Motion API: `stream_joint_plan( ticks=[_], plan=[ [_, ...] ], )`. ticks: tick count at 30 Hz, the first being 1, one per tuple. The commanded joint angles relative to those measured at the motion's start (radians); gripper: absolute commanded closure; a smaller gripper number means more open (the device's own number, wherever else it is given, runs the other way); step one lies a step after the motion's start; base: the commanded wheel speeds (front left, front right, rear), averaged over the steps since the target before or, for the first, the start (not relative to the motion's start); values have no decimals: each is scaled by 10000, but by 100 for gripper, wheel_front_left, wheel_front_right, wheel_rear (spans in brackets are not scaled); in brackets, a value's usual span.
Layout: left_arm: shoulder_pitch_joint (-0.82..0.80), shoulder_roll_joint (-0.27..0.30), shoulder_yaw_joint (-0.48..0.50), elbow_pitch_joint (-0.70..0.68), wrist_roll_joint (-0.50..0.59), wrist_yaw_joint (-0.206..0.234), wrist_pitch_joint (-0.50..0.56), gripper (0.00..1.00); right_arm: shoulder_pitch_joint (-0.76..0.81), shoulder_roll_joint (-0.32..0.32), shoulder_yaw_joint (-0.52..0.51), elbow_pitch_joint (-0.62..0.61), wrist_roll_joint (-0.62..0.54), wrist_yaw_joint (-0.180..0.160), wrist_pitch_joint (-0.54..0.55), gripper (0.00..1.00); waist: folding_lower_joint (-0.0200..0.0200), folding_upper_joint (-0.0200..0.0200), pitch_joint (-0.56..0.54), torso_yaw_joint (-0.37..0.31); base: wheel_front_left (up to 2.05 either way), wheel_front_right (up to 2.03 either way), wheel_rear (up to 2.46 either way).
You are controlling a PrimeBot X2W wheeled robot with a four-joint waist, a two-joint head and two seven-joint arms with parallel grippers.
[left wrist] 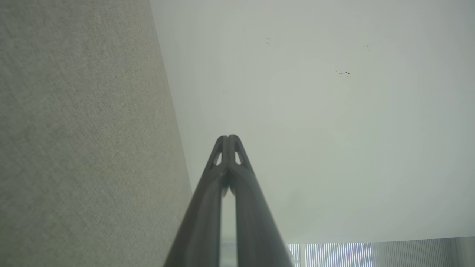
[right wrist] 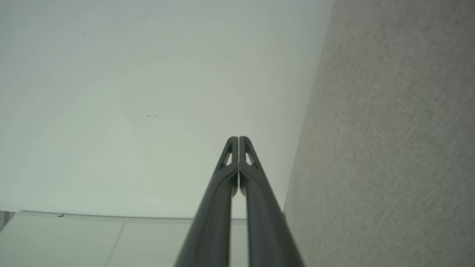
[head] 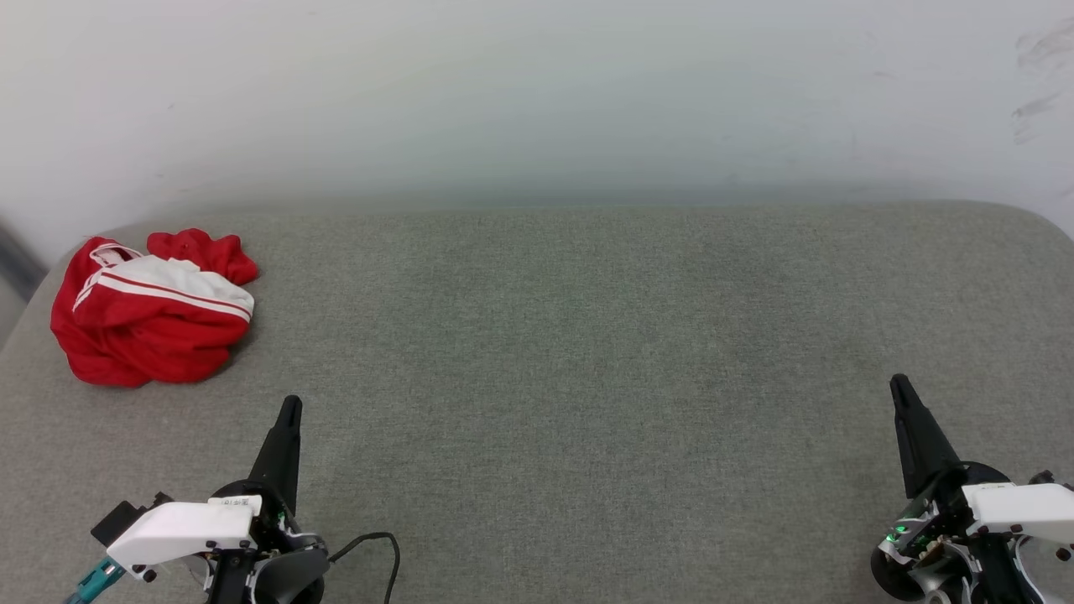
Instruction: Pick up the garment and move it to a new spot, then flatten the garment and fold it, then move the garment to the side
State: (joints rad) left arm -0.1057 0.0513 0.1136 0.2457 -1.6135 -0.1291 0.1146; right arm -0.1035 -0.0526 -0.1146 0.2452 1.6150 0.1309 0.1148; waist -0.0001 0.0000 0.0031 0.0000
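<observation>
The garment (head: pixel 151 315) lies crumpled in a heap at the far left corner of the grey fabric surface (head: pixel 587 335); it is red with a white sleeve and red-white stripes on top. My left gripper (head: pixel 290 404) sits at the lower left, shut and empty, its tip a short way below and to the right of the heap. My right gripper (head: pixel 899 383) is at the lower right, also shut and empty, far from the garment. In the wrist views both pairs of fingers, the left (left wrist: pixel 227 138) and the right (right wrist: pixel 238 138), are pressed together, pointing at the white wall.
A white wall (head: pixel 537 92) rises behind the grey surface. The surface has rounded corners at the far left and far right. A black cable (head: pixel 377 541) loops by my left wrist. Wide room lies between the two grippers.
</observation>
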Motion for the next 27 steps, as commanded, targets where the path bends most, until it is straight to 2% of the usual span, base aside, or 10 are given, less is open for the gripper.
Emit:
stream_joint_plan(
  ticks=[1, 27],
  plan=[
    [-74, -13, 26, 6, 22, -29, 22, 100, -114, 43, 5, 14, -46, -3, 11, 100, 1, 0, 0, 0, 0, 0, 0],
    [-73, -13, 22, 5, 19, -29, 19, 100, -114, 44, 7, 14, -45, -3, 9, 100, 1, 0, 0, 0, 0, 0, 0]
  ],
)
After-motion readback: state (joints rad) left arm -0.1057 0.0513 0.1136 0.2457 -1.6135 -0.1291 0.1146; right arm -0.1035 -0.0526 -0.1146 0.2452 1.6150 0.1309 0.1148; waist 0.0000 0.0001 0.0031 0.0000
